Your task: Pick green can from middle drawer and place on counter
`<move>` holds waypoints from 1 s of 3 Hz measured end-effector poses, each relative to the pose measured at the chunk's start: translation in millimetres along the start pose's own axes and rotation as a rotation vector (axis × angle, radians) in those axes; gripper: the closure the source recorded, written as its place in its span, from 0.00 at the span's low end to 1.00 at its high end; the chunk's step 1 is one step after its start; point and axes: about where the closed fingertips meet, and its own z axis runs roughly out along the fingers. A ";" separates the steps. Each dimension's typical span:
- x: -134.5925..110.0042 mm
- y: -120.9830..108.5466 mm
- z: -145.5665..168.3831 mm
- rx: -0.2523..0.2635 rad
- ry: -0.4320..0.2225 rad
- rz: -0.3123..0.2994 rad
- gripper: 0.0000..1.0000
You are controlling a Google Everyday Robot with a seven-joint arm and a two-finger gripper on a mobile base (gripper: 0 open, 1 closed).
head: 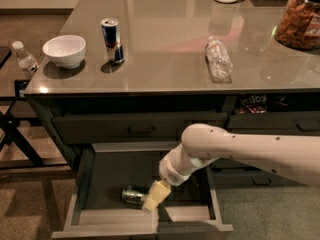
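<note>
The green can (132, 195) lies on its side on the floor of the open middle drawer (107, 176), near the front. My gripper (153, 198) reaches down into the drawer from the right, and its pale tip is at the can's right end. The white arm (240, 149) crosses over the right part of the drawer. The counter (165, 54) is above, glossy grey-brown, on the dark cabinet.
On the counter stand a slim blue-and-silver can (112, 40) and a white bowl (64, 50) at the left. A clear plastic bottle (218, 59) lies in the middle, and a snack jar (301, 19) is at the right. A small bottle (24, 59) sits left of the cabinet.
</note>
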 end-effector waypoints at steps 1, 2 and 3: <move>-12.3 -17.7 45.0 -0.006 -0.078 0.012 0.00; -12.3 -17.7 45.1 -0.006 -0.078 0.012 0.00; -9.0 -17.2 69.7 -0.012 -0.081 0.020 0.00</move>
